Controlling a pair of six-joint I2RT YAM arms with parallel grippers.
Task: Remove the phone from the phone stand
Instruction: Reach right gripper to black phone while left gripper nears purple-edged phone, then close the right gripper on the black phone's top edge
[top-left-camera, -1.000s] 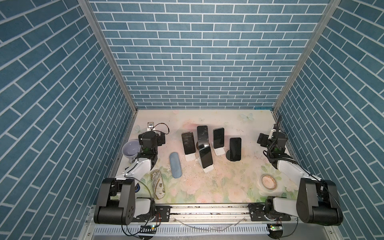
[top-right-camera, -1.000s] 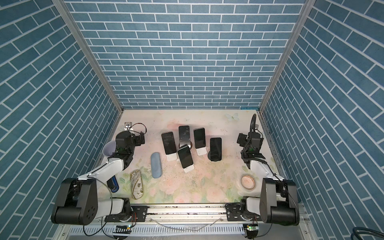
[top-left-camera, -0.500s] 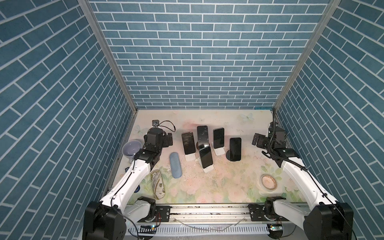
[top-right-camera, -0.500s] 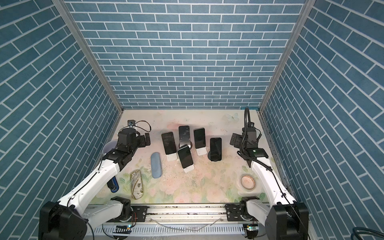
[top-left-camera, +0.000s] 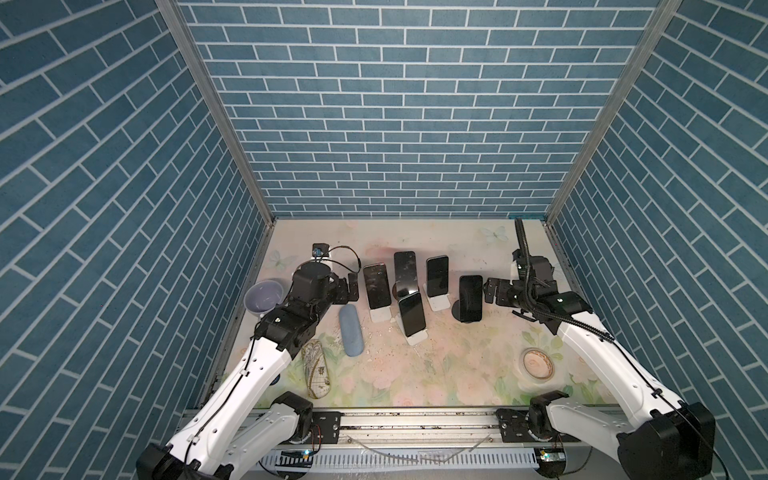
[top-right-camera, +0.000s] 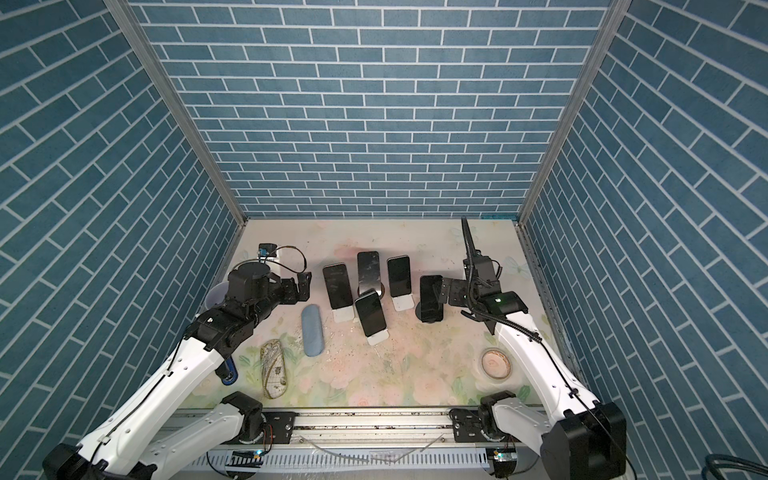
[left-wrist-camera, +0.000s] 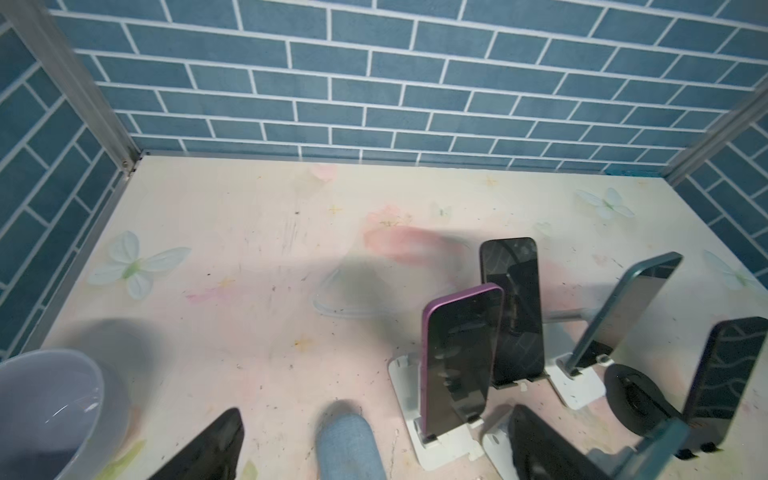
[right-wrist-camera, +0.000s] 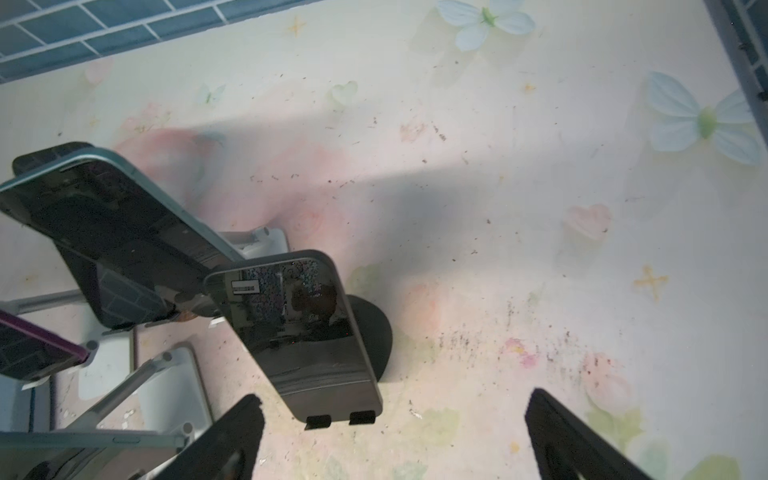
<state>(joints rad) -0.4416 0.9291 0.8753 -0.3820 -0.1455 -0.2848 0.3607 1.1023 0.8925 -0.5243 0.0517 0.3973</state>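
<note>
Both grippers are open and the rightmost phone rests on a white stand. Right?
No: the rightmost phone rests on a black round stand, clear in the right wrist view. The left gripper and right gripper are both open.

Top cams look down from high front; wrist cams low, close, sharing phone row (left-wrist-camera: 461, 357).

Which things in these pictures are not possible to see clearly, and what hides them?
Small blue object: in a top view, mostly under the left arm; unidentifiable.
Pale lilac bowl: left wrist view, cut off by the picture edge.
Black round phone stand: right wrist view, mostly behind the dark phone resting on it.
Right gripper: right wrist view, only blurred fingertips show.
</note>
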